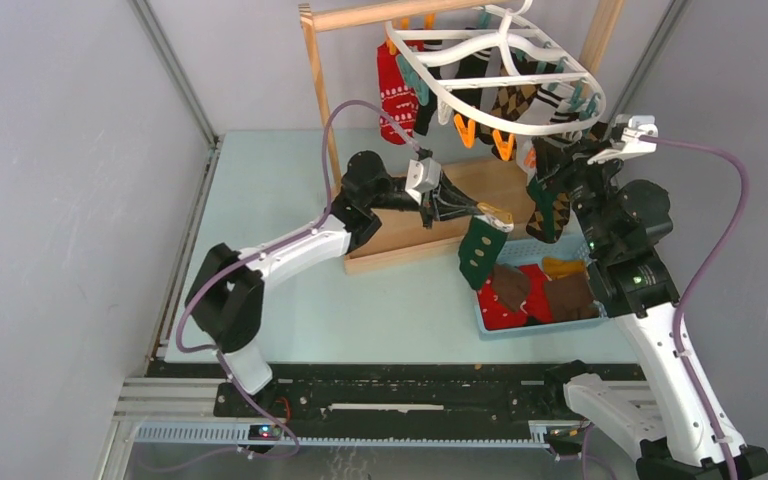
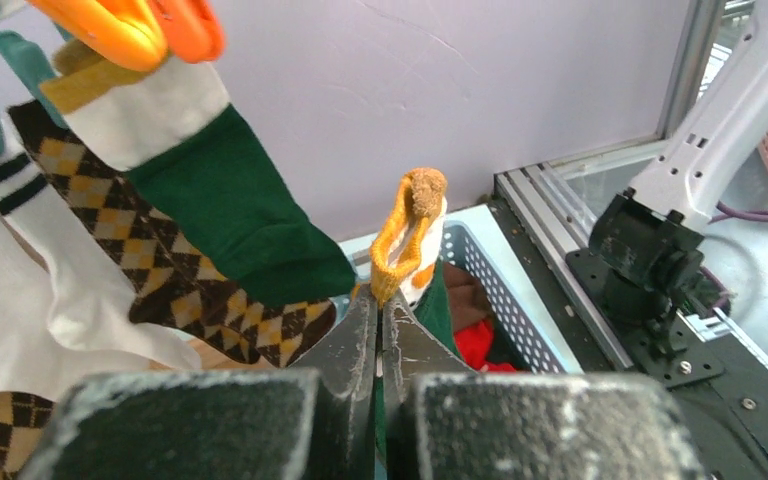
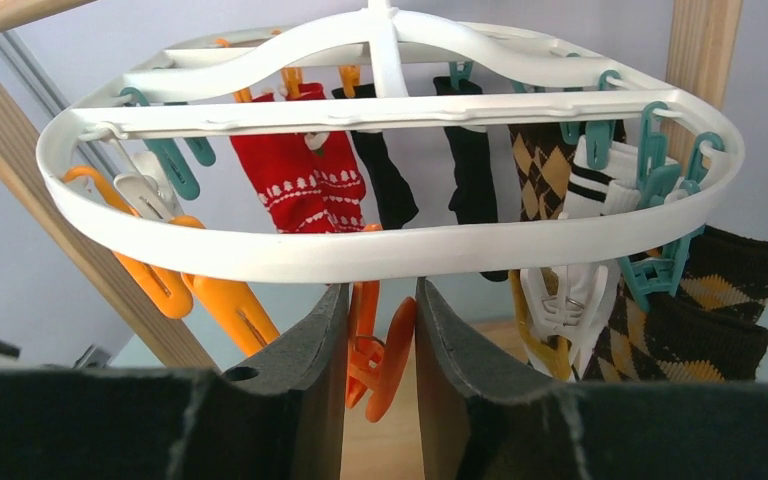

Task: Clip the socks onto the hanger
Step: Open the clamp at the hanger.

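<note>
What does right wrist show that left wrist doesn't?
Only right wrist: the whole oval rim of the hanger, the red sock, the black socks, and an orange clip squeezed between the fingers of the right pincer.
Only left wrist: the left pincer shut on a dark green sock with an orange cuff, and the blue basket below it.
Both: a hung argyle sock and teal clips.
</note>
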Robot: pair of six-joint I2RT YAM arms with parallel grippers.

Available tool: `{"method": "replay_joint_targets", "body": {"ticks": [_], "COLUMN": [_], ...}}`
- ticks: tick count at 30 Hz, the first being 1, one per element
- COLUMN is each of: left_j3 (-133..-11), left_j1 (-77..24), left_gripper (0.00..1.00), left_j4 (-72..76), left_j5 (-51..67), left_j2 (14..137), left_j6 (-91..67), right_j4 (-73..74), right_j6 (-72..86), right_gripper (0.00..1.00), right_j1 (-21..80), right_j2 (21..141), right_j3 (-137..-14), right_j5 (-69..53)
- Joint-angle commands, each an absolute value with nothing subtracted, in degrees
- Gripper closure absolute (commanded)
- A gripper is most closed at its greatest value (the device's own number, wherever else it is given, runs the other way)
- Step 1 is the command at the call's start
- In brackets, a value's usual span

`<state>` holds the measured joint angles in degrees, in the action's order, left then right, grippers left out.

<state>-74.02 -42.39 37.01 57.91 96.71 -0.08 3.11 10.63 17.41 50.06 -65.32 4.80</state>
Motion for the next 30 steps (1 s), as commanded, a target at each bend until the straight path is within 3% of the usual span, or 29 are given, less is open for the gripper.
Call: {"method": "replay_joint_targets", "body": {"ticks": [1, 13, 30], "left_j3": [-80.33, -93.00, -99.31], "left_j1": [-41.84, -41.69, -42.89], "left_gripper": [1.00, 1.00, 1.00], "left_j4": [54.11, 73.29, 74.32], "left_j5": [60.29, 58.12, 55.58], "left_j2": [100.67, 113.90, 119.15], "left_j6": [-12.21, -32.48, -37.62], "right_j4": [3.64, 4.47, 4.92], "right_j6": [11.46, 12.92, 14.49], "right_gripper": [0.90, 0.91, 0.92], "right_j1": [16.26, 13.22, 12.74], "right_j2": [48.66, 48.15, 48.35], "right_j3": [-67.41, -67.41, -67.41], "right_j5": [0.65, -6.43, -10.76]}}
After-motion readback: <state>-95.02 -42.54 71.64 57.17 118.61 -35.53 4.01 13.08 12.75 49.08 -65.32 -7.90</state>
